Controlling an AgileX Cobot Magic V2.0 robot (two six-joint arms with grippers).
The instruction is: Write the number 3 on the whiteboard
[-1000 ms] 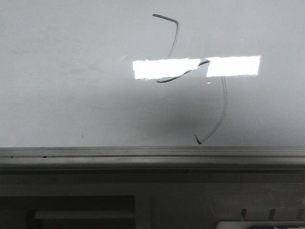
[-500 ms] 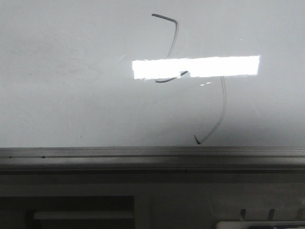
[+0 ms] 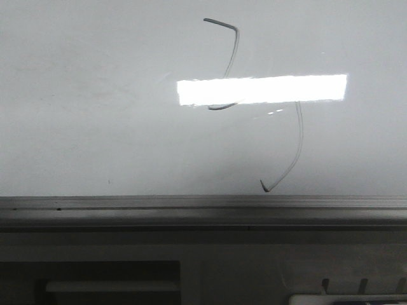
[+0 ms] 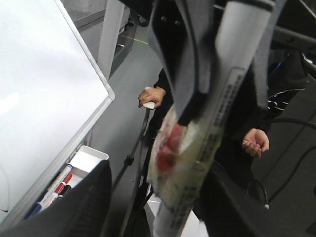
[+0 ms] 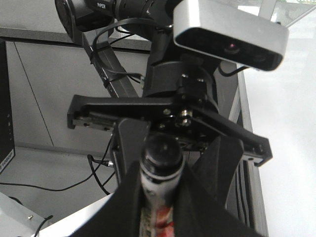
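The whiteboard (image 3: 95, 114) fills the front view, with its grey rail (image 3: 191, 206) along the lower edge. The number 3 (image 3: 301, 136) is a thin dark line on it, an upper curve and a lower curve. No gripper shows in the front view. My right gripper (image 5: 157, 200) is shut on a black-capped marker (image 5: 160, 153). In the left wrist view the marker (image 4: 197, 163) hangs between the fingers of my left gripper (image 4: 168, 212), which stand wide apart and do not touch it. The whiteboard's corner (image 4: 39, 98) also shows there.
A bright white glare (image 3: 261, 89) lies across the 3. A white tray (image 4: 89, 160) with several markers (image 4: 61, 182) hangs under the board. A person's hands (image 4: 254, 143) are behind the arms. The left arm's camera (image 5: 229, 34) faces the right wrist.
A dark reflection that cut across the bright glare has shrunk and gone, so the glare is now whole. The marker line looks the same.
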